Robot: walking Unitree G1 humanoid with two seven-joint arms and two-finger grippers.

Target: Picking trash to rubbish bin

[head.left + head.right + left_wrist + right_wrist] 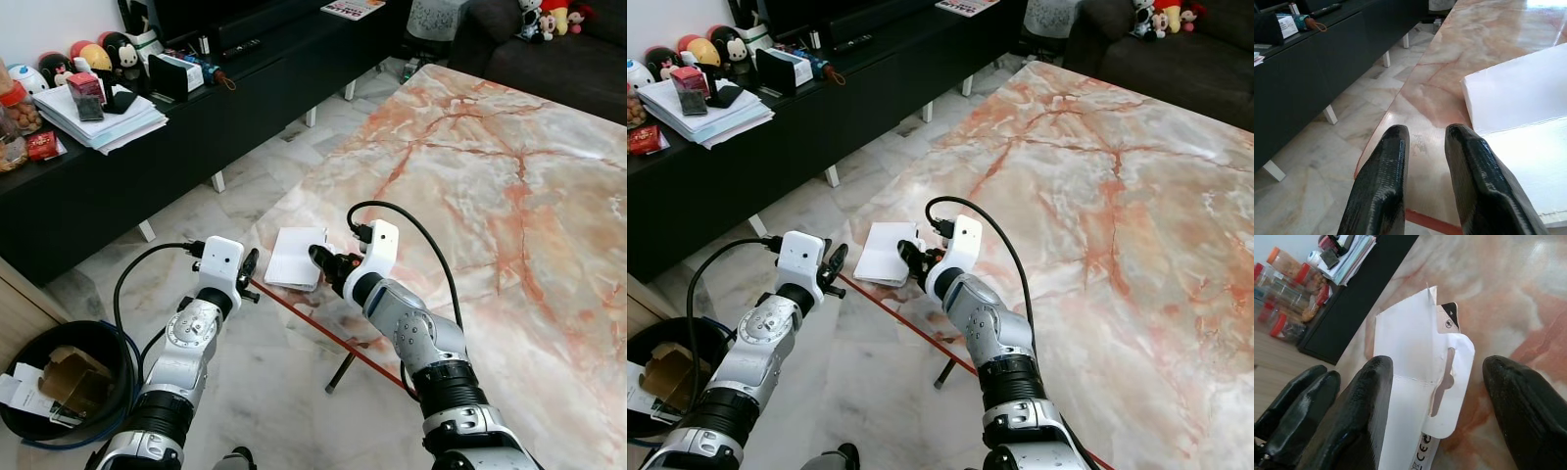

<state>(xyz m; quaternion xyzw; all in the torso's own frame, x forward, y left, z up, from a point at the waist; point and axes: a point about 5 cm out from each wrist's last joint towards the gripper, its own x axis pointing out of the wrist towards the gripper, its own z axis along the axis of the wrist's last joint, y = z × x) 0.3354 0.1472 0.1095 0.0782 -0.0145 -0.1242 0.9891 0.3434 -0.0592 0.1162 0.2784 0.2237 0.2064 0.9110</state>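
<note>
The rubbish bin (pixel 59 392) is cut off at the frame's bottom left corner, brown cardboard and white paper visible inside.

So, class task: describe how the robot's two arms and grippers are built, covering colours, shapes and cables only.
Both arms are silver, jointed metal with black bands at the forearms. Each wrist carries a white, rounded box, and a black cable loops from it back along the arm. The left gripper and the right gripper each have two long, glossy black fingers with rounded, blunt tips. I can make out no markings on them.
</note>
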